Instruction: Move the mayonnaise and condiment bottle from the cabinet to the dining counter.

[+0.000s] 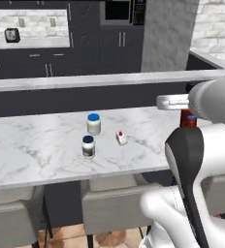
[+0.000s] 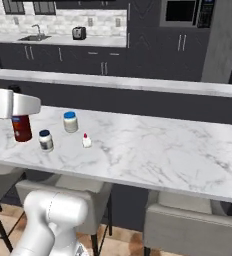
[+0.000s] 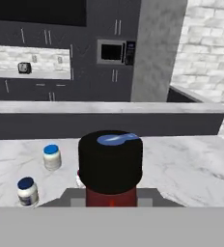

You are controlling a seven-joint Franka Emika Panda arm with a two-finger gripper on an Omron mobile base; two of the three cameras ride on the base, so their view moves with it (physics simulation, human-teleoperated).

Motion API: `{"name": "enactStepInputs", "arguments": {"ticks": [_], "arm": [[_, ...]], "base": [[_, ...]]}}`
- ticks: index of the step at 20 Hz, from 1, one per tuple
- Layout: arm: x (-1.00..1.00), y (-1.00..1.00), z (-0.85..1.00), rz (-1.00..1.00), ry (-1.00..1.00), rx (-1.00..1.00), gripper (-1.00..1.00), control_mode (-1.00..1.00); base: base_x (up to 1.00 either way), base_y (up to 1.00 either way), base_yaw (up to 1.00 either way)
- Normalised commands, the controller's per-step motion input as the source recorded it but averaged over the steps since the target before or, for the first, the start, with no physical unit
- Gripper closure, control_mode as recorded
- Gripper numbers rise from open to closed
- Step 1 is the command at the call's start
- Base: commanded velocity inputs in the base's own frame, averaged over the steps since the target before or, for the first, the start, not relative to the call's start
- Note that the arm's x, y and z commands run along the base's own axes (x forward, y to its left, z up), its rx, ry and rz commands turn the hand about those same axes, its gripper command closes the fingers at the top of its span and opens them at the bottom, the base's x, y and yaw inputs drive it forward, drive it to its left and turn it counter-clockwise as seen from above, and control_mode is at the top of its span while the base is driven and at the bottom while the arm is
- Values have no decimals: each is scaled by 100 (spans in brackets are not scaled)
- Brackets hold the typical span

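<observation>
My gripper (image 2: 21,120) is shut on the condiment bottle (image 2: 21,129), a red bottle with a dark cap (image 3: 110,161). It is held upright, low at the dining counter (image 2: 163,150). Whether its base touches the marble I cannot tell. In the left base view the condiment bottle (image 1: 187,118) shows behind my arm, at the counter's right part. The mayonnaise (image 1: 88,147), a slim white jar with a navy lid, stands on the dining counter (image 1: 32,145) left of the bottle. It also shows as mayonnaise (image 2: 46,140) and mayonnaise (image 3: 27,191). The black cabinet (image 2: 143,50) is far behind.
A wider cream jar (image 1: 93,124) with a bright blue lid stands just behind the mayonnaise. A small white bottle (image 1: 120,138) with a red cap stands between the jars and my gripper. A raised white marble ledge (image 1: 85,94) backs the counter. Grey stools (image 1: 109,203) tuck under its near edge.
</observation>
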Motion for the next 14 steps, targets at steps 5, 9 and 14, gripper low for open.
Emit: {"name": "enactStepInputs", "arguments": {"ticks": [5, 9, 14], "arm": [[9, -17, 0, 7, 0, 2, 100, -100], [43, -80, -5, 47, 0, 10, 100, -100], [53, -58, -22, 67, -7, 8, 100, -100]], "base": [[37, -61, 29], [0, 0, 0], [0, 0, 0]]}}
